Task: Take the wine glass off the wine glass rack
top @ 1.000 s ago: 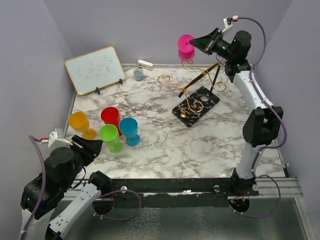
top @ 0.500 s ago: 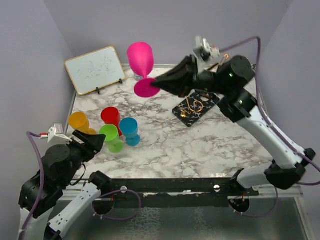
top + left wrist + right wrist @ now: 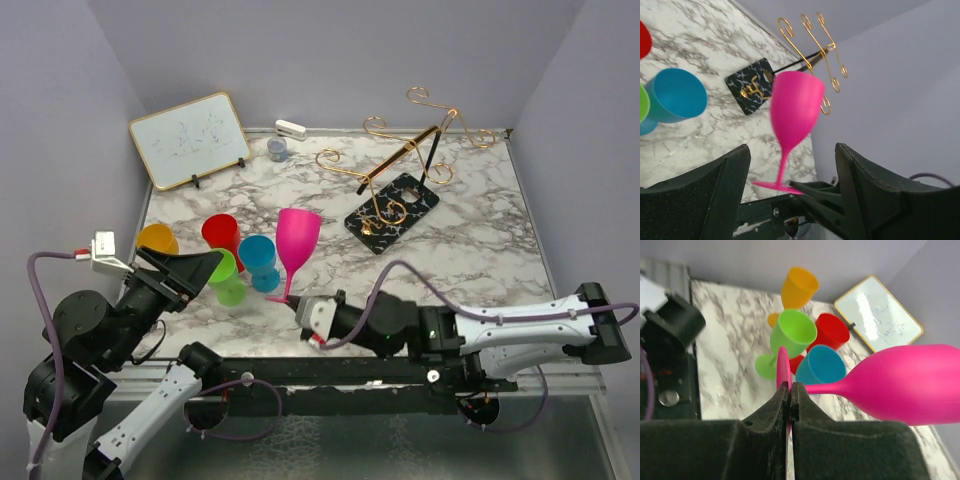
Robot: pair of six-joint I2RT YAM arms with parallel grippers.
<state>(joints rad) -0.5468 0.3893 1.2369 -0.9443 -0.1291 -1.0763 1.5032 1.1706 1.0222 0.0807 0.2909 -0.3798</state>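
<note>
The pink wine glass is held on its side over the front middle of the table, just right of the blue cup. My right gripper is shut on the rim of its round foot; the bowl points away to the right in the right wrist view. The gold wire wine glass rack leans on its black patterned base at the back right, with no glass on it. My left gripper is open at the front left, facing the pink glass, which shows between its fingers but farther off.
Orange, red, green and blue cups cluster at the front left, close to the pink glass. A whiteboard leans at the back left, with a small grey cup and white eraser beside it.
My right arm has carried the pink glass from the rack at the back right down to the front middle, turning it onto its side. My left gripper has opened wider.
</note>
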